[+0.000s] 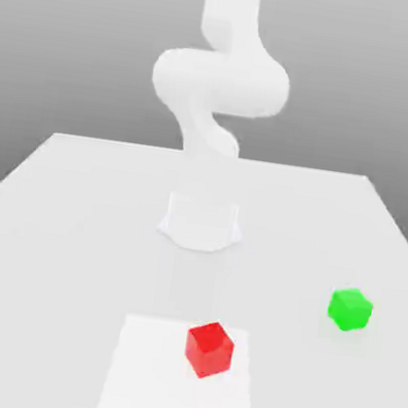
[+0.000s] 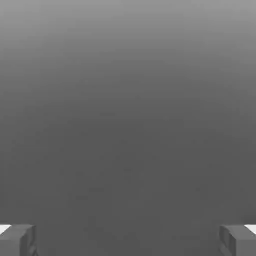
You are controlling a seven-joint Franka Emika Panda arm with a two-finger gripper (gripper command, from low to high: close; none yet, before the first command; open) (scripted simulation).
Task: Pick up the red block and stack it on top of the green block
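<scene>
On the worktop [image 1: 82, 190], red block [image 1: 209, 348] sits on a paler square patch [image 1: 147, 373]; green block [image 1: 350, 309] lies well apart, toward the exterior view's right. End effector [image 2: 128, 240] fully spread, holding nothing.

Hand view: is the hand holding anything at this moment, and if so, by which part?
Nothing is held. The hand is open, with no object between its fingertips. The red block and the green block both sit apart on the table.
</scene>
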